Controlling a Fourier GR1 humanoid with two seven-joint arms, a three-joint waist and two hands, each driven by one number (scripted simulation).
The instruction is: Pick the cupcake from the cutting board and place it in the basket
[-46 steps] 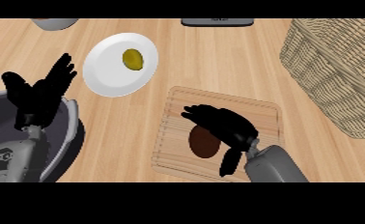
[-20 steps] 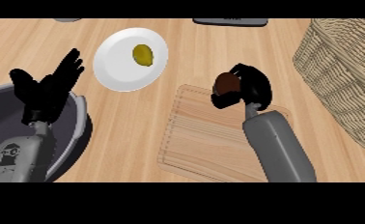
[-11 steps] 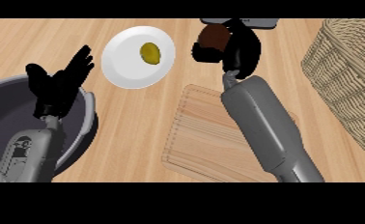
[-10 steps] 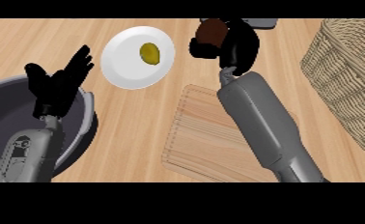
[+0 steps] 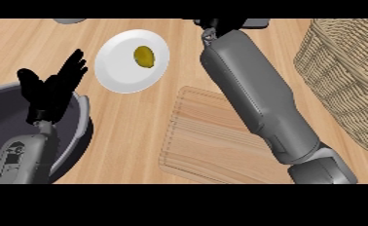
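The wooden cutting board (image 5: 208,147) lies bare at the lower centre, and no cupcake shows in the head view. My right forearm (image 5: 251,88) stretches across the board's right side up to the picture's top edge. Only a black sliver of my right hand (image 5: 215,24) shows there, and whatever it holds is cut off. The wicker basket (image 5: 338,69) stands at the right edge, to the right of that arm. My left hand (image 5: 54,86) rests open at the left, fingers up.
A white plate (image 5: 122,74) with a small yellow-green item (image 5: 144,56) sits left of the right arm. A dark round pot (image 5: 75,122) fills the lower left under my left arm. A dark object (image 5: 253,23) lies at the counter's far edge.
My right hand lifted the cupcake off the board and carried it away toward the far edge, until hand and cupcake slid past the top of the view. The left hand stayed resting.
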